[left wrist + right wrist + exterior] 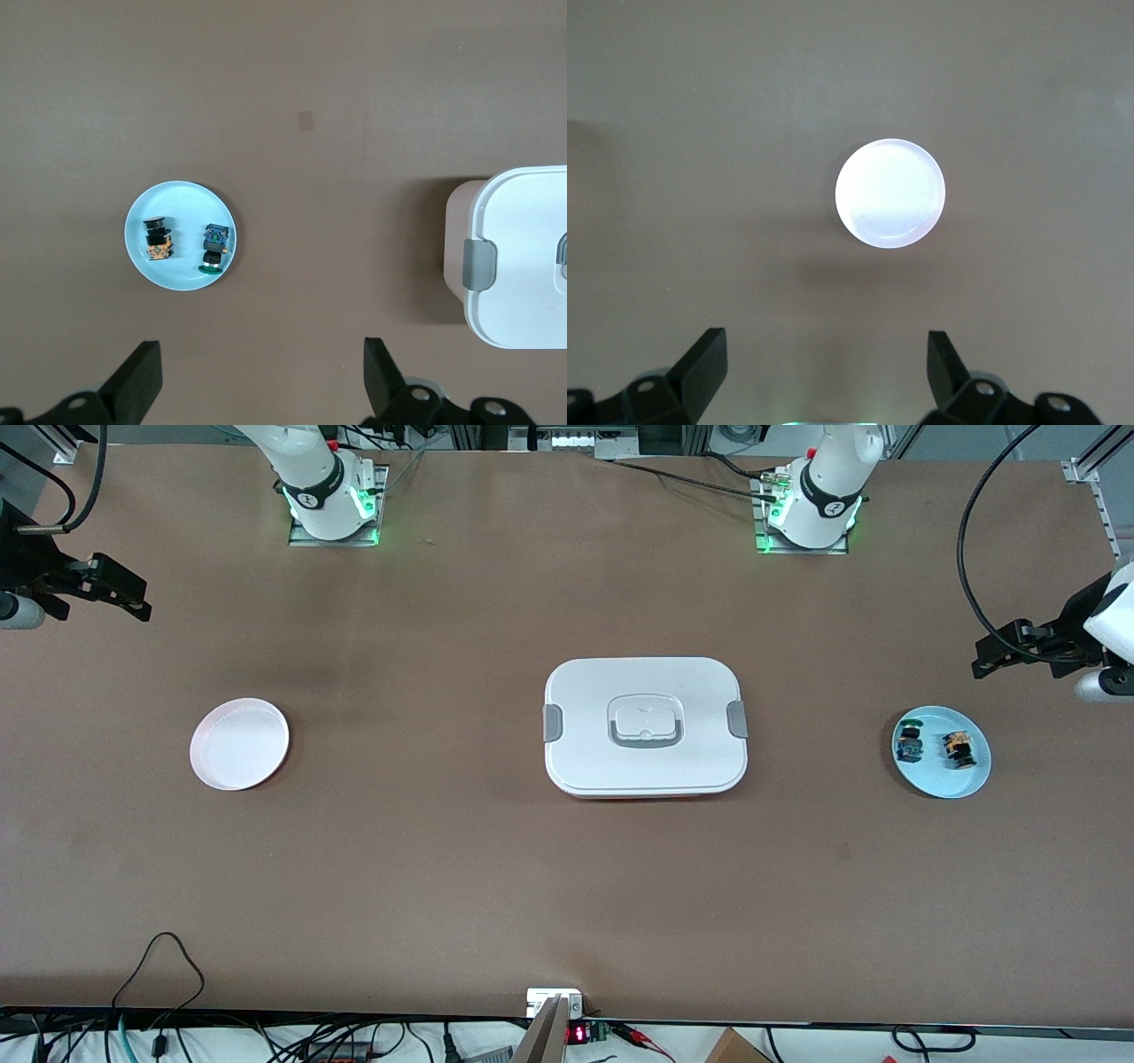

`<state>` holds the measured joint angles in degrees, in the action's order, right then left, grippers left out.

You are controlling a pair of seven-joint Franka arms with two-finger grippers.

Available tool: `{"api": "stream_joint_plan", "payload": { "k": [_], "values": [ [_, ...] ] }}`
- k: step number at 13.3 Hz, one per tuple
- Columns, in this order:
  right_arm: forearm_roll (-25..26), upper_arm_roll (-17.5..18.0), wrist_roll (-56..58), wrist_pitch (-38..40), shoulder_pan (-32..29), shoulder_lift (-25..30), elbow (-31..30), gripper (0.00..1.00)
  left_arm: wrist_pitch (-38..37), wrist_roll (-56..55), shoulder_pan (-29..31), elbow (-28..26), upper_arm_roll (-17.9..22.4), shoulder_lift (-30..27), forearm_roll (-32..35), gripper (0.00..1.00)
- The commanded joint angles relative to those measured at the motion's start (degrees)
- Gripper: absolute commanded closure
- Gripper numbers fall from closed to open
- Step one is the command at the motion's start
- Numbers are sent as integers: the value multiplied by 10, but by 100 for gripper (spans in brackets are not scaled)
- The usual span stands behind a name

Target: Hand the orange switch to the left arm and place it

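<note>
While the orange switch (958,749) lies on the blue plate (941,783) at the left arm's end of the worktop (567,886), just beside a blue-and-green switch (909,743), both arms wait high at the worktop's ends. The left gripper (257,376) hangs near that plate with fingers spread on nothing; the right gripper (824,367), fingers likewise spread, hangs near the white plate (239,743), which holds nothing. A lidded white box (645,726) sits between the plates. This fits either a finished placing on the blue plate or a switch yet to be carried; the scene alone cannot settle which.
</note>
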<state>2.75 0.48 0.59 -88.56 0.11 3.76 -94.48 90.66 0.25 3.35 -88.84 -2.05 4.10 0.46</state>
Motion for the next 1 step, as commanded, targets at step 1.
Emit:
{"api": "stream_joint_plan", "payload": {
  "k": [1],
  "values": [
    [-9,2,5,12,-2,-3,13,0,-4,11,-3,2,0,-5,15,0]
  ]
}}
